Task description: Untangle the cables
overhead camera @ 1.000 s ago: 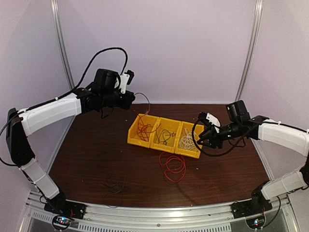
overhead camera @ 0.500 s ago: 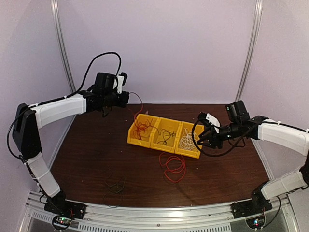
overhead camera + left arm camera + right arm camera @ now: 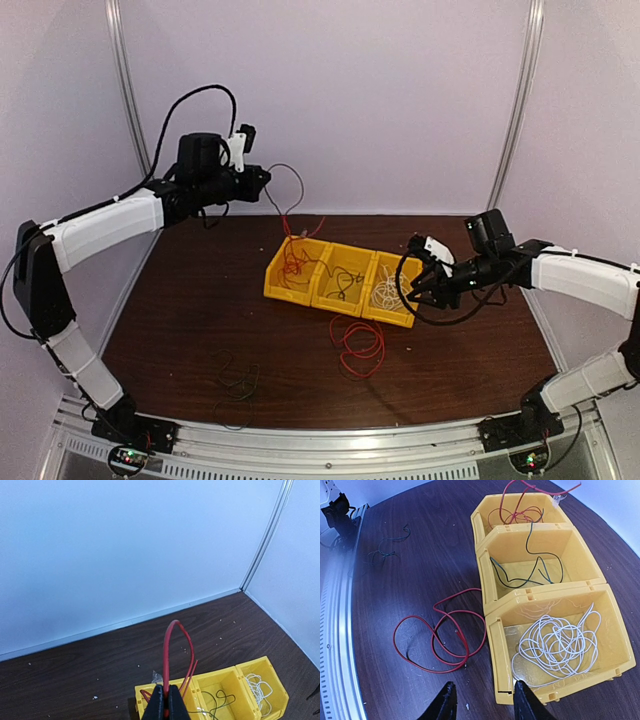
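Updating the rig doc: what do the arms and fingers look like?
The left arm and right arm have white shells with black joints. The fingers are slim, black and tapered. A thick black cable loops off each wrist, beside a white bracket.

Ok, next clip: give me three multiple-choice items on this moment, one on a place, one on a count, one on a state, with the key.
1. Where does the white cable lie?
A. on the bare table
B. in the right-end bin, as seen from above
C. in the middle bin

2. How many yellow bins stand in the row?
A. two
B. three
C. four

3. The left gripper is:
A. open and empty
B. shut on a white cable
C. shut on a red cable

Key: 1 B, the white coil lies inside that end bin; 2 B, the top view shows three bins side by side; 3 C, the left wrist view shows the fingers pinching the red loop.
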`<state>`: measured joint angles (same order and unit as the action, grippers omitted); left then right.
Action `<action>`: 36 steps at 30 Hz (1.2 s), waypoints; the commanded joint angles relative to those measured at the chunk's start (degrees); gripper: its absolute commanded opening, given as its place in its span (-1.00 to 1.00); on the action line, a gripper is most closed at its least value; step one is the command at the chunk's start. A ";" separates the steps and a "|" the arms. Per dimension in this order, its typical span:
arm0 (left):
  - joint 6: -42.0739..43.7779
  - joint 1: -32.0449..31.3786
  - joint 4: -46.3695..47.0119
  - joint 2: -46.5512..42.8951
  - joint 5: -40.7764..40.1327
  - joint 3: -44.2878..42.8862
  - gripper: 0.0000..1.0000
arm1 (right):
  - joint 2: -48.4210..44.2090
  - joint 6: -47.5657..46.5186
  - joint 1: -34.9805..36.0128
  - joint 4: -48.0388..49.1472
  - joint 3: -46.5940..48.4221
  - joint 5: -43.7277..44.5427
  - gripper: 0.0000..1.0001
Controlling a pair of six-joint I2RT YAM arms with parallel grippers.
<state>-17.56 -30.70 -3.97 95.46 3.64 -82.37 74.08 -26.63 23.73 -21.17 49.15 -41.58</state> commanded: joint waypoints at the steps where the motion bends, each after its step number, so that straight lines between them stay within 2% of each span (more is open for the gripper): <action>1: -1.58 0.11 5.04 -2.65 -2.01 -0.93 -1.00 | 0.62 -0.37 -0.29 0.02 0.24 -0.87 -0.19; 6: -4.10 0.16 4.23 -1.23 -6.26 1.37 -1.00 | 0.29 -0.27 -0.26 -0.10 0.16 -0.95 -0.20; 14: -8.93 -0.16 8.16 2.65 3.27 4.96 -1.00 | 0.52 0.26 -0.23 -0.07 0.76 -1.83 -0.19; 18: -8.82 -1.62 7.87 4.69 4.24 4.69 -1.00 | 0.71 0.17 -0.17 -0.11 0.63 -1.66 -0.20; 20: -8.72 -2.09 6.66 5.79 2.96 4.31 -1.00 | 0.71 0.18 -0.22 -0.10 0.60 -1.70 -0.19; 24: -8.58 -2.78 2.71 6.64 -5.77 4.82 -1.00 | 0.80 0.05 -0.17 -0.10 0.51 -1.49 -0.19; 31: -8.22 -5.59 2.93 13.64 -0.16 3.22 -1.00 | 1.95 0.17 0.00 -0.43 1.51 -2.14 -0.19; 36: -9.32 -6.83 2.48 18.38 -2.13 2.15 -1.00 | 1.84 0.06 0.09 -0.54 1.18 -2.05 -0.19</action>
<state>-25.87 -36.49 -1.41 111.55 1.96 -78.94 75.83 -26.61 23.75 -21.34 49.25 -42.70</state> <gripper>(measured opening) 0.022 0.404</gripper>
